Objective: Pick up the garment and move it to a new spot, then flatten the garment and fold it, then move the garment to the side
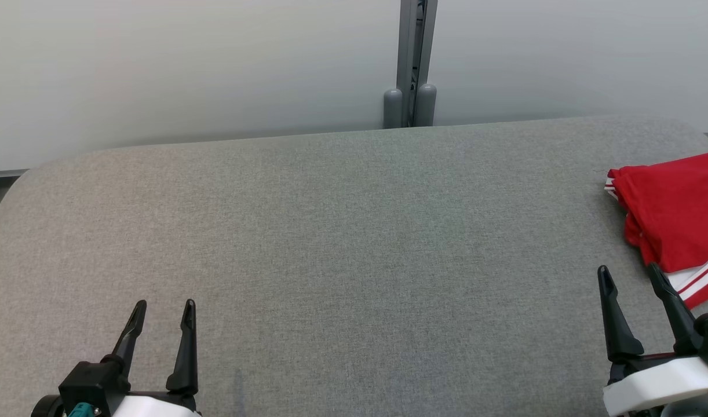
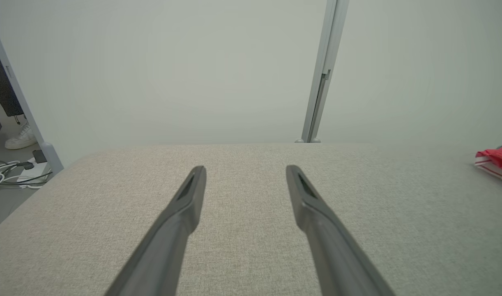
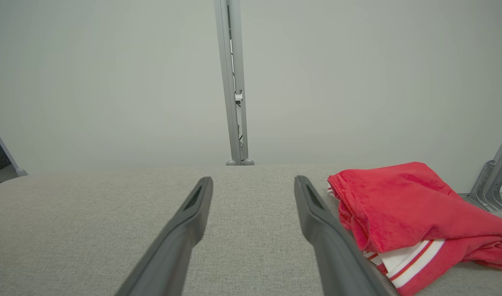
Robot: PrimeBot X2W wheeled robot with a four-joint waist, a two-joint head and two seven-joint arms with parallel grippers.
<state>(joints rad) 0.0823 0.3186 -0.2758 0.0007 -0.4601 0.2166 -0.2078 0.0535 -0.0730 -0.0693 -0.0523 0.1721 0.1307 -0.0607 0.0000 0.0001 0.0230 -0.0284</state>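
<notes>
At the lower left of the head view, the left gripper (image 1: 165,304) holds its dark fingers apart over the grey fabric surface (image 1: 354,243), empty. At the lower right, the right gripper (image 1: 628,270) is likewise spread and empty, near the garment (image 1: 672,208). The garment lies folded at the right edge: red cloth, with white bands and thin red stripes along its near side. Beyond, a grey post (image 1: 411,63) divides the pale wall.
</notes>
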